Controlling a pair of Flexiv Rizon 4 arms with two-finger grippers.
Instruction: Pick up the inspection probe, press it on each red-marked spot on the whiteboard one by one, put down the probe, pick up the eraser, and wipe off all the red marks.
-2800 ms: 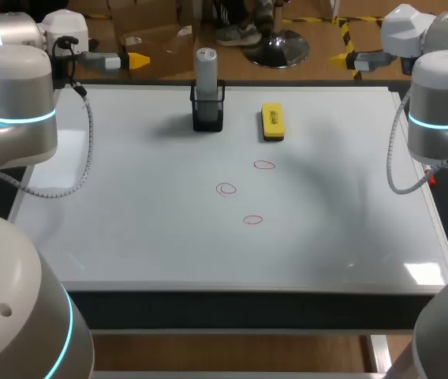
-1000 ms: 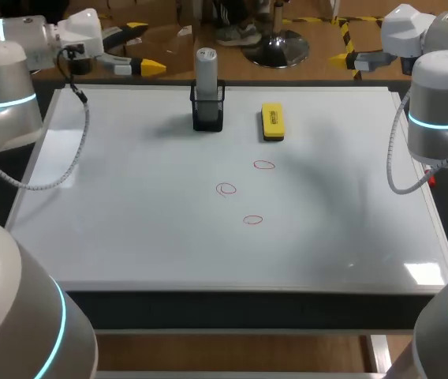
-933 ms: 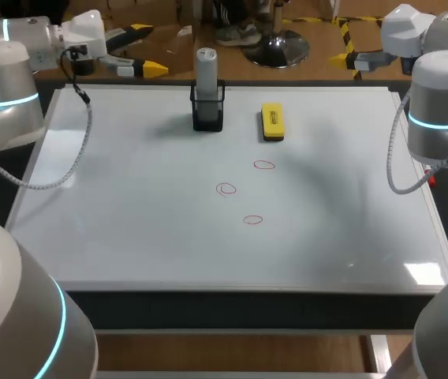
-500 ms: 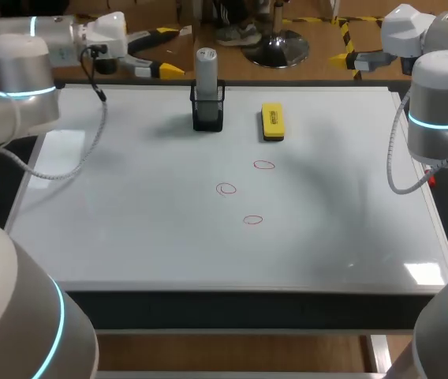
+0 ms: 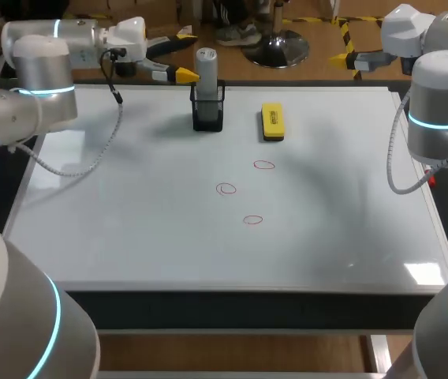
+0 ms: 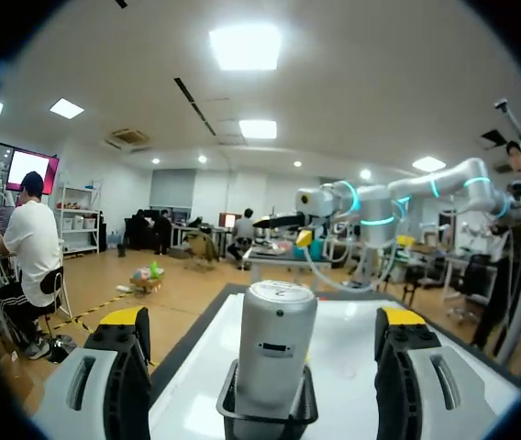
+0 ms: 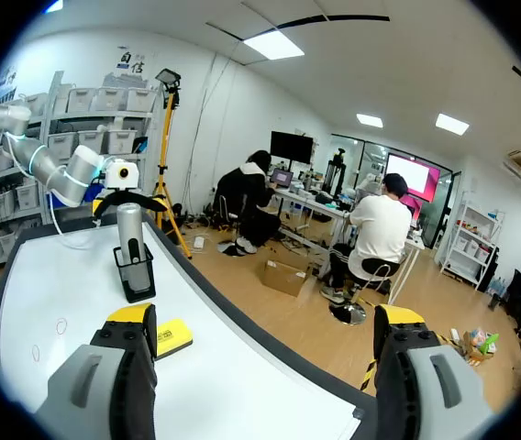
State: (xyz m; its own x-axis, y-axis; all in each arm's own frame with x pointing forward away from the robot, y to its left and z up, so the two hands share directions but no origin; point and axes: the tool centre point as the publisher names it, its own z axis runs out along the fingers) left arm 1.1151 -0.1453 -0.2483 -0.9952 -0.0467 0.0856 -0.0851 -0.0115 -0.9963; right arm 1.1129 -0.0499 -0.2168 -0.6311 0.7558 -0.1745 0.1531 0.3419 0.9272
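Observation:
The grey inspection probe (image 5: 206, 67) stands upright in a black holder (image 5: 208, 112) at the far middle of the whiteboard (image 5: 129, 221). My left gripper (image 5: 184, 54) is open just left of it. In the left wrist view the probe (image 6: 276, 344) stands ahead of the left gripper (image 6: 264, 321), between the lines of its fingers, untouched. A yellow eraser (image 5: 272, 121) lies right of the holder. Three red circles (image 5: 264, 165) (image 5: 225, 189) (image 5: 253, 220) mark the board's middle. My right gripper (image 5: 342, 57) hangs open beyond the far right corner, holding nothing (image 7: 265, 316).
The right wrist view shows the probe (image 7: 129, 234), the eraser (image 7: 173, 337) and my left gripper (image 7: 123, 197) far across the board. The whiteboard's raised frame (image 5: 232, 288) runs along the near edge. The right arm's grey links (image 5: 441, 110) stand at the board's right side.
My left arm has swung right along the far edge, bringing its open gripper up beside the probe. The right arm, probe, eraser and marks have not moved.

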